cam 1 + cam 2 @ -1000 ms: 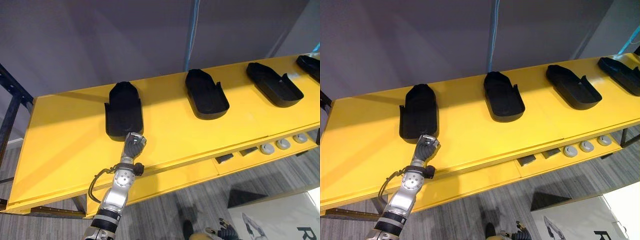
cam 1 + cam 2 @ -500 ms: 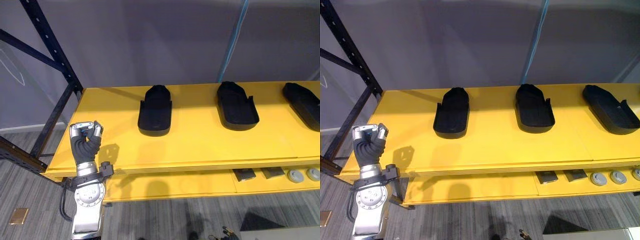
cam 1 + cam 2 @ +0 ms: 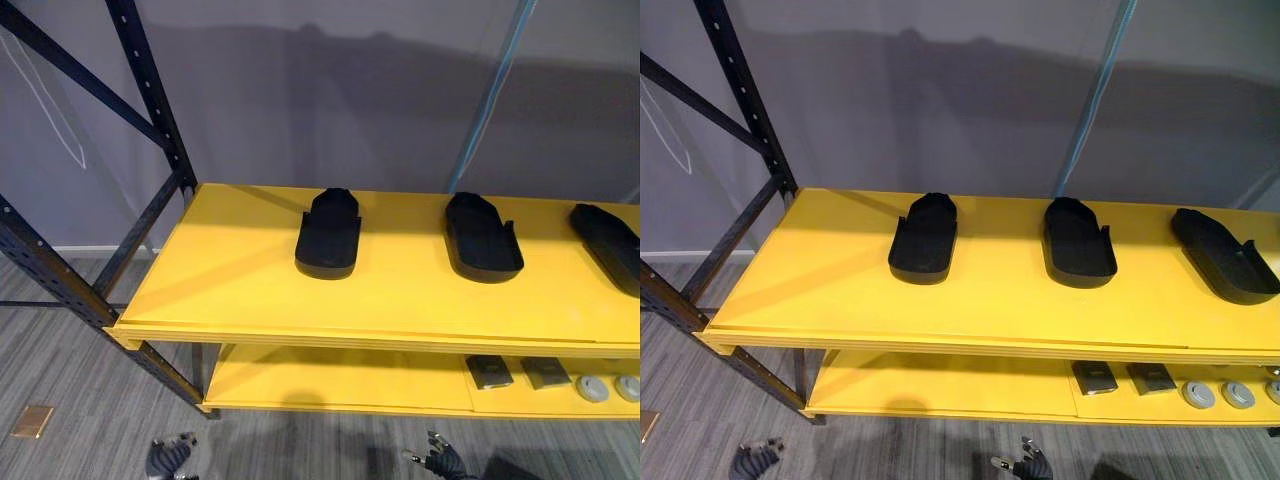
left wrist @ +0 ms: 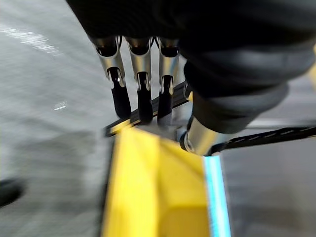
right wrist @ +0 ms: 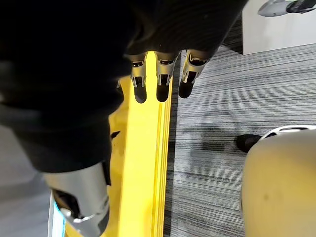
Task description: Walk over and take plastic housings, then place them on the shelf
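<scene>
Left hand (image 4: 139,59), right hand (image 5: 160,79): fingers straight, empty. Housings (image 3: 328,232) on shelf (image 3: 230,290), well beyond fingers. Likely risk: raised fingers clip shelf edge, nudge housing askew.

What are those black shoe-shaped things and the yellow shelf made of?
Black shoe-shaped things: probably hard plastic with a matte finish; they have thin raised walls, smooth moulded curves and little shine.
Yellow shelf: looks like a painted board, perhaps wood; it is flat and evenly coloured, with layered lines along its front edge. It might be metal instead.
</scene>
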Robot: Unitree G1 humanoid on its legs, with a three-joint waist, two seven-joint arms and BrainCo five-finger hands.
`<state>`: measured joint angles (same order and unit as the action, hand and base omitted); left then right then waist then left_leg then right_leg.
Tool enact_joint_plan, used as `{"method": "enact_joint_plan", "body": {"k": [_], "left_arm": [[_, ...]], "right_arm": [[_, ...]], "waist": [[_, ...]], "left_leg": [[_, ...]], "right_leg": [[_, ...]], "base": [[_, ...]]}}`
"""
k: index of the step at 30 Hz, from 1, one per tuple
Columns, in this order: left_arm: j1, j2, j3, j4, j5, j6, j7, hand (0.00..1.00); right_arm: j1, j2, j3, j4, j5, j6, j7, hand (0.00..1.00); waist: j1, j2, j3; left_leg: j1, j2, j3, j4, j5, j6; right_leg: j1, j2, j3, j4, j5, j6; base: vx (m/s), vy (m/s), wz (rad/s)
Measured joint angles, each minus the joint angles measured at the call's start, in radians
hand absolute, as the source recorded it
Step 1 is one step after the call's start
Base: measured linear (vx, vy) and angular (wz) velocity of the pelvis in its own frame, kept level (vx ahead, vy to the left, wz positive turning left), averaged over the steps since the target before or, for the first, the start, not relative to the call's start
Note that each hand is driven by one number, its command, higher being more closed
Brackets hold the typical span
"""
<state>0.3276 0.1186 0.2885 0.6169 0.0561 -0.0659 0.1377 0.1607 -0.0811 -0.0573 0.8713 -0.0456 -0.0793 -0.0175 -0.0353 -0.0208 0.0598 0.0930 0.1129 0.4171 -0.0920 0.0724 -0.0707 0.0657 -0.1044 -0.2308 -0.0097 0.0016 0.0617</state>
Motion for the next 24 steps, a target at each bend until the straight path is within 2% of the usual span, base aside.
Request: {"method": "enact_joint_plan", "body": {"k": [9, 13, 20, 24], "left_arm": [[-0.038, -0.02, -0.079, 0.161, 0.009, 0.001, -0.019, 0.0], [-0.071, -0.019, -0.116, 0.167, 0.01, -0.002, -0.03, 0.0], [-0.077, -0.021, -0.151, 0.173, 0.008, -0.006, -0.034, 0.0], [-0.076, -0.02, -0.15, 0.189, 0.006, -0.008, -0.035, 0.0]], "right_arm": [[-0.029, 0.0, -0.019, 0.05, 0.001, 0.0, -0.015, 0.0], [-0.043, -0.001, -0.019, 0.064, 0.001, 0.0, -0.022, 0.0], [-0.049, -0.013, -0.022, 0.064, 0.001, 0.0, -0.039, 0.0], [-0.053, -0.013, -0.022, 0.064, 0.001, 0.0, -0.042, 0.0]], "waist": [[-0.003, 0.005, -0.001], [-0.011, 0.009, 0.002], [-0.01, 0.034, 0.006], [-0.009, 0.036, 0.007]], "left_leg": [[0.016, 0.001, 0.029, 0.001, -0.01, -0.013], [0.02, 0.002, 0.035, 0.005, -0.01, -0.014], [0.033, 0.01, 0.048, 0.004, -0.013, -0.018], [0.033, 0.009, 0.049, 0.001, -0.014, -0.018]], "right_leg": [[-0.006, 0.006, 0.031, -0.003, 0.004, 0.0], [0.001, 0.009, 0.033, -0.01, 0.004, 0.0], [-0.001, 0.016, 0.05, -0.01, 0.005, -0.001], [-0.002, 0.016, 0.051, -0.01, 0.005, -0.001]], "base": [[0.04, -0.007, -0.11], [0.03, -0.013, -0.06], [-0.05, -0.011, -0.05], [-0.03, -0.003, 0.0]]}}
